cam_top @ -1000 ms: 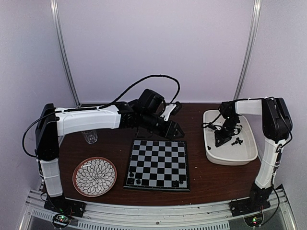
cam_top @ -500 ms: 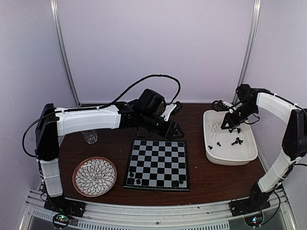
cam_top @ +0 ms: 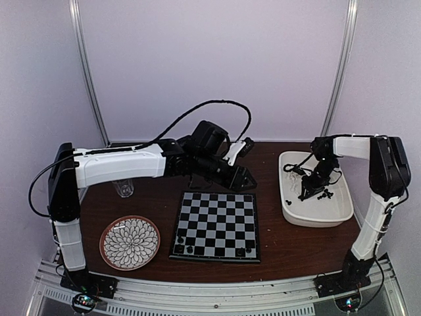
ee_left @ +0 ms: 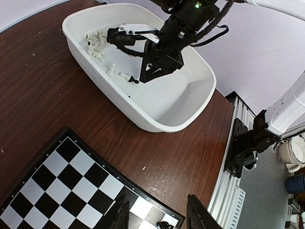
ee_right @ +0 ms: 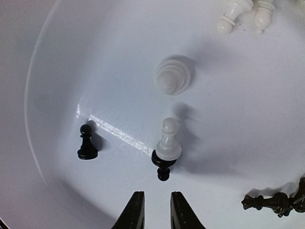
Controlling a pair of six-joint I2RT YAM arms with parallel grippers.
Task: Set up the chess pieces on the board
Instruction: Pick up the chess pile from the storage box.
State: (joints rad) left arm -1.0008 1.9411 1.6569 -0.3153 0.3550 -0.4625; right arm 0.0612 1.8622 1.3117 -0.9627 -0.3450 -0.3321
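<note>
The right tool (ee_right: pixel 156 195) is held low inside the white tub (ee_right: pixel 45 76), its fingers narrowly apart with nothing between them. Just ahead of the tips a black piece (ee_right: pixel 163 169) is seen, apparently lying with its long axis pointed at the tool and its base touching a white pawn (ee_right: pixel 168 143) lying down. The tub is set by the bench's (cam_top: pixel 151 197) right edge, well apart from the board (cam_top: pixel 217 224) at the middle of the near edge. The left tool (ee_left: pixel 157 212), apart and empty, is held over the board's far edge; the right arm is judged nearer.

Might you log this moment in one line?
left gripper open near black-and-grey checkered board | right gripper open above tiny chess pieces in white tub
</note>
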